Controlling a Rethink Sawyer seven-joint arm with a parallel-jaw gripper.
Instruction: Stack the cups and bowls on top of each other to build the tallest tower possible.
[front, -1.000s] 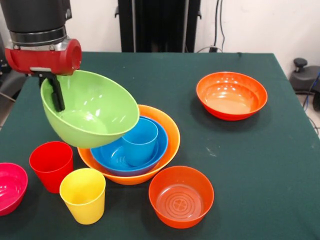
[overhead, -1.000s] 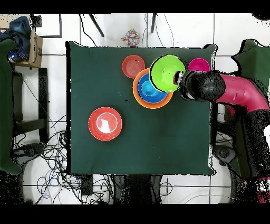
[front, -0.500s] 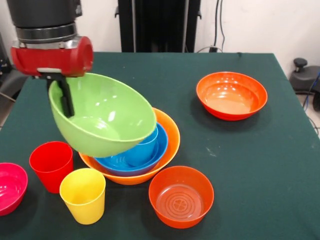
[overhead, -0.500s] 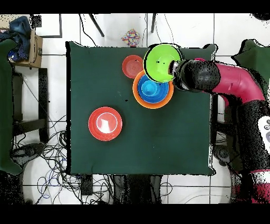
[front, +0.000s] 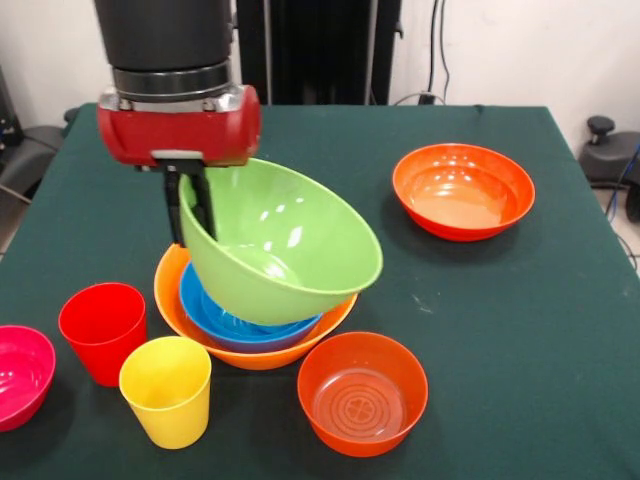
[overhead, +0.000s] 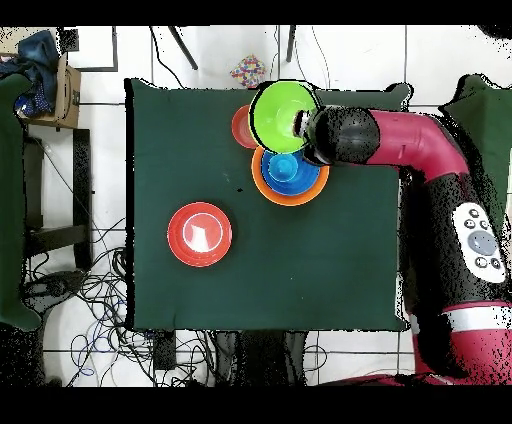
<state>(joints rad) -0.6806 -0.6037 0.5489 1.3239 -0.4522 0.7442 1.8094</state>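
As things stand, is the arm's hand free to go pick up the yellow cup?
Probably not yet: the hand is shut on the rim of the lime green bowl, held tilted over the tower. The yellow cup itself stands uncovered.

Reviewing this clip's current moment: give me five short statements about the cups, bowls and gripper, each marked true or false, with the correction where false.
1. The gripper is shut on the lime green bowl, holding it by the rim. True.
2. The lime green bowl hangs level. False: it is tilted, its opening turned toward the right of the front view.
3. The blue bowl sits inside the pale orange bowl. True.
4. The red cup is stacked on the yellow cup. False: both stand upright on the table, side by side.
5. Both red-orange bowls are nested in the tower. False: each sits alone on the table.
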